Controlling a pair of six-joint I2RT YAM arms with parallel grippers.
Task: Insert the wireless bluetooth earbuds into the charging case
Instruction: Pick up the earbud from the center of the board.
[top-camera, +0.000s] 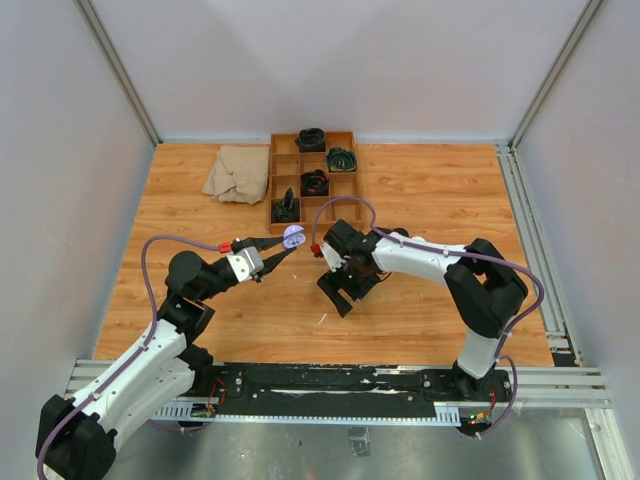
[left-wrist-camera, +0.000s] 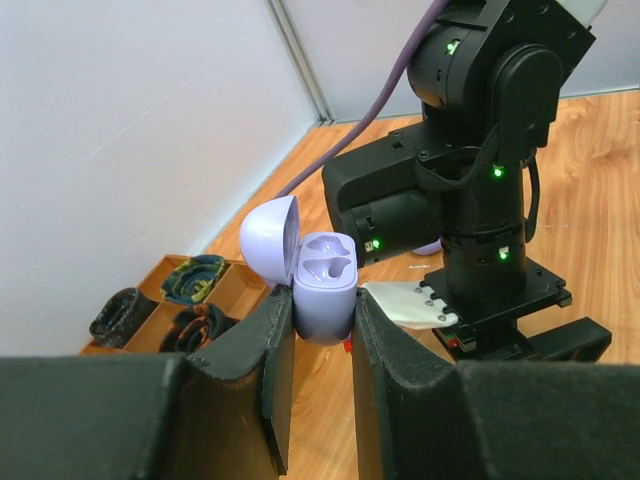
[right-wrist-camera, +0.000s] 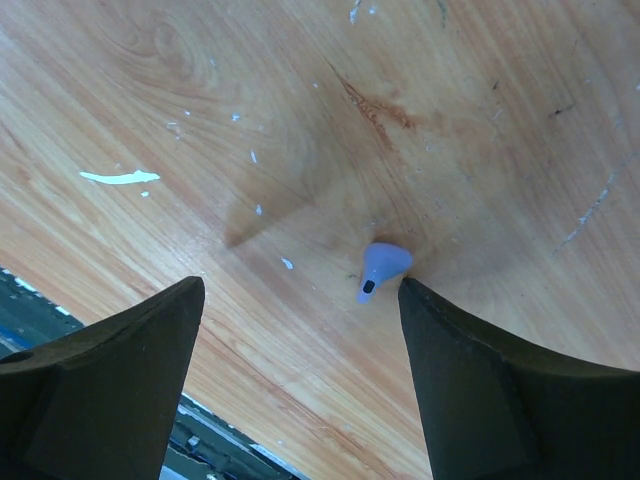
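Note:
My left gripper (top-camera: 283, 246) is shut on the lilac charging case (top-camera: 293, 237), holding it above the table with its lid flipped open. In the left wrist view the case (left-wrist-camera: 325, 285) sits upright between the two black fingers (left-wrist-camera: 262, 350), and both of its sockets look empty. My right gripper (top-camera: 342, 296) points down at the table just right of the case. In the right wrist view it (right-wrist-camera: 300, 290) stands open, and one lilac earbud (right-wrist-camera: 383, 268) lies on the wood, touching the inner tip of the right-hand finger (right-wrist-camera: 440, 330). Another earbud is partly visible behind the right arm in the left wrist view.
A wooden compartment tray (top-camera: 270, 180) with coiled cables stands at the back centre, a crumpled beige cloth (top-camera: 237, 173) to its left. A metal rail (top-camera: 530, 230) runs along the table's right edge. The right arm's body (left-wrist-camera: 480, 170) looms close behind the case.

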